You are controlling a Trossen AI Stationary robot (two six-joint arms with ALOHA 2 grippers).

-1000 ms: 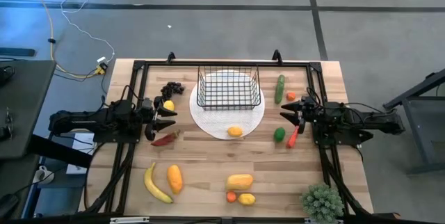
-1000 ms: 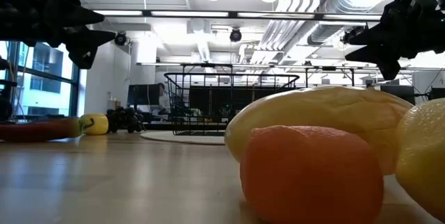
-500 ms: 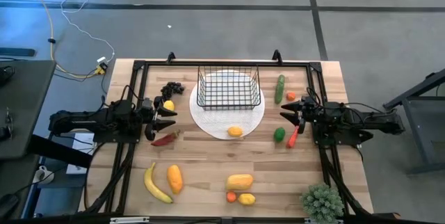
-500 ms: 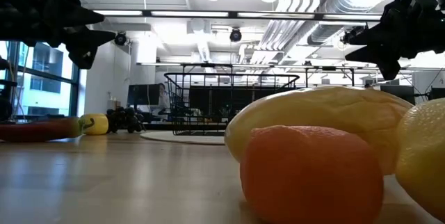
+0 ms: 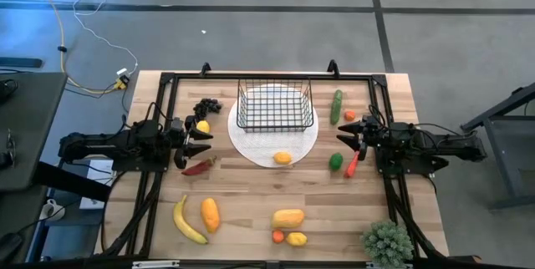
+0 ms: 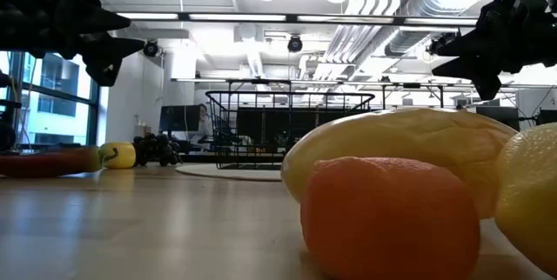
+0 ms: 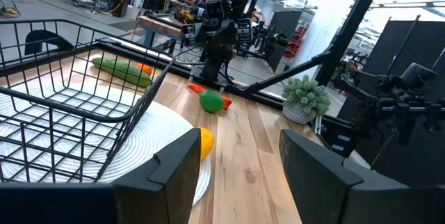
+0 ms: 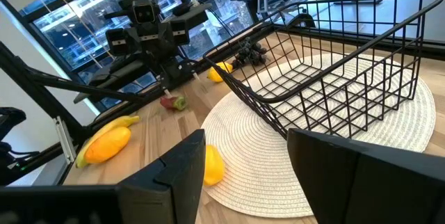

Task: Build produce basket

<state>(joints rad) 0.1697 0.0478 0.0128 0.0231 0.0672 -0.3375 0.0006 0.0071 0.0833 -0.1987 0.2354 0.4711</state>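
The black wire basket (image 5: 275, 107) stands on the far half of a flat white round disc (image 5: 294, 145), and nothing lies in it. A small yellow fruit (image 5: 282, 158) rests on the disc's near part. Other produce lies on the table: dark grapes (image 5: 206, 106), a yellow fruit (image 5: 202, 126), a red chili (image 5: 199, 167), a banana (image 5: 187, 220), an orange fruit (image 5: 210, 214), a cucumber (image 5: 336, 106), a green pepper (image 5: 335, 161). My left gripper (image 5: 199, 141) hovers open left of the disc, above the table. My right gripper (image 5: 348, 139) hovers open right of the disc.
Near the table's near edge lie a yellow-orange fruit (image 5: 287, 217), a small orange one (image 5: 277, 236) and a yellow one (image 5: 296, 238). A spiky green potted plant (image 5: 386, 243) stands at the near right corner. A carrot and a small orange fruit (image 5: 349, 115) lie by my right gripper.
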